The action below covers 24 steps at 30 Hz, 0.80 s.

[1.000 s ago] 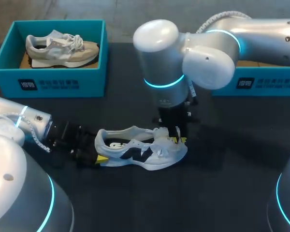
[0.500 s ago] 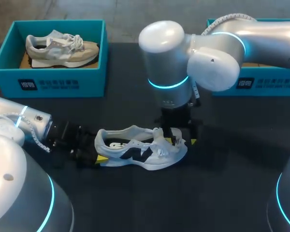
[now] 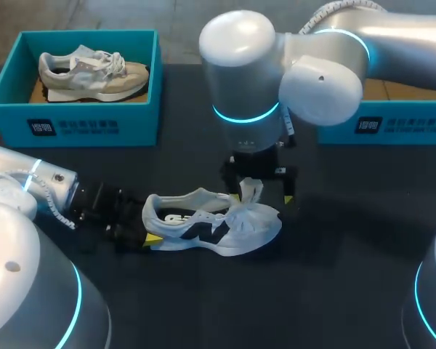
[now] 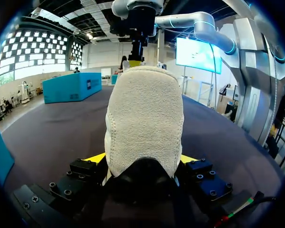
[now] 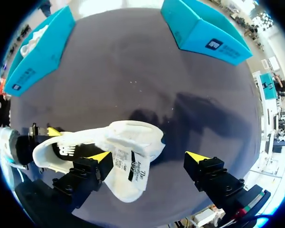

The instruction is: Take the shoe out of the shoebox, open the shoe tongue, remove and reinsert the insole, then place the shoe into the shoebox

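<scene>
My left gripper fingers pinch the white shoe at its heel, one yellow tip on each side; my right gripper fingers are spread wide above the shoe's toe end, holding nothing; the tongue is lifted, just beside one right finger; the shoe sits upright on the dark table; a teal shoebox with a beige shoe is well behind the heel end; a second teal box is well behind the toe end.
</scene>
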Motion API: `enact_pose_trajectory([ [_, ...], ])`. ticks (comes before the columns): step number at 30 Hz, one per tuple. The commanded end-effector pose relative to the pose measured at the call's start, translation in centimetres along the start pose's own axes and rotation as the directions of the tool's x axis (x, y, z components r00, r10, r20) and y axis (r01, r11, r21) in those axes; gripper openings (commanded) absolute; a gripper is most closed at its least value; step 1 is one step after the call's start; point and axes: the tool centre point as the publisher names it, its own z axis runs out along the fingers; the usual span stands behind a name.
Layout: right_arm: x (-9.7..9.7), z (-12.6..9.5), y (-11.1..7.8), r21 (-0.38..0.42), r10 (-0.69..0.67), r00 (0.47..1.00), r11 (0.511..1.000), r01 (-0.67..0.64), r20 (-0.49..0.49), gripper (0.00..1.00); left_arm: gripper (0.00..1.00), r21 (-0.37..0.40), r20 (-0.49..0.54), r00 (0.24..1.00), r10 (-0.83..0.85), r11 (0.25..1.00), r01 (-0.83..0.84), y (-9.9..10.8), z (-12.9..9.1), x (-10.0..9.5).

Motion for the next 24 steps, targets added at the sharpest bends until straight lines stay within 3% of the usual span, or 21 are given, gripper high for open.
enact_pose_trajectory([
  [1,1.0,-1.2,-0.6,-0.065,0.029,0.999,0.998,-0.027,0.03,1.0,0.0,-0.001,0.001,1.0,0.0,1.0,0.0,0.5,0.4,-0.2],
  [7,2.6,-2.7,-0.8,-0.104,-0.186,0.98,0.976,0.193,0.07,1.0,0.0,-0.001,0.001,1.0,0.0,1.0,0.0,0.5,0.4,-0.2],
  [13,4.2,-3.8,-1.5,-0.116,-0.4,0.913,0.906,0.408,0.082,1.0,0.0,-0.001,0.001,1.0,0.0,1.0,0.0,0.5,0.4,-0.2],
  [14,4.4,-4.4,-1.8,-0.129,-0.461,0.883,0.873,0.47,0.095,1.0,0.0,-0.001,0.001,1.0,0.0,1.0,0.0,0.5,0.4,-0.2],
  [19,4.5,-5.9,-2.3,-0.143,-0.562,0.824,0.812,0.567,0.073,1.0,0.0,-0.001,0.001,1.0,0.0,1.0,0.0,0.5,0.4,-0.2],
  [20,4.6,-6.5,-2.6,-0.143,-0.622,0.781,0.77,0.622,0.055,1.0,0.0,-0.001,0.001,1.0,0.0,1.0,0.0,0.5,0.4,-0.2],
  [24,4.9,-7.7,-3.4,-0.147,-0.731,0.682,0.676,0.722,-0.006,1.0,0.0,-0.001,0.001,1.0,0.0,1.0,0.0,0.5,0.4,-0.2],
])
